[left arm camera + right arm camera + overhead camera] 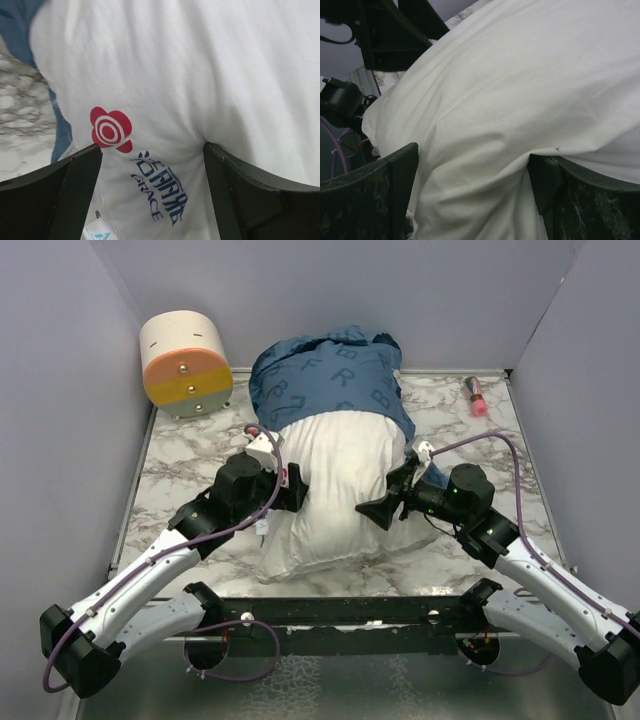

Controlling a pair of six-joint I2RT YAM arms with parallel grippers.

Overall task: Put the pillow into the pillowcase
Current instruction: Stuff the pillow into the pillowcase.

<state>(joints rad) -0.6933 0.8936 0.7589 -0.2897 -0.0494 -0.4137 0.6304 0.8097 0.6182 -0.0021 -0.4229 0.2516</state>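
1. A cream, orange and yellow drum [186, 362] stands at the far left corner, and a small pink tube [474, 396] lies far right. Both are well apart from the arms.
2. The pillow [340, 490], plump, white and creased, lies mid-table, its far half inside the thin blue lettered pillowcase [330, 375].
3. The left gripper [297, 488] and right gripper [385, 505] flank its bare near half, jaws spread wide, with fabric bulging between them.
4. Bare marble table [190, 480] shows on either side.

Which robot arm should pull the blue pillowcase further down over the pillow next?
Probably the left. The open left gripper straddles the pillow, and the pillowcase edge shows right beside one of its fingers, an easy thing to grab. The right gripper has only white pillow in front of it.
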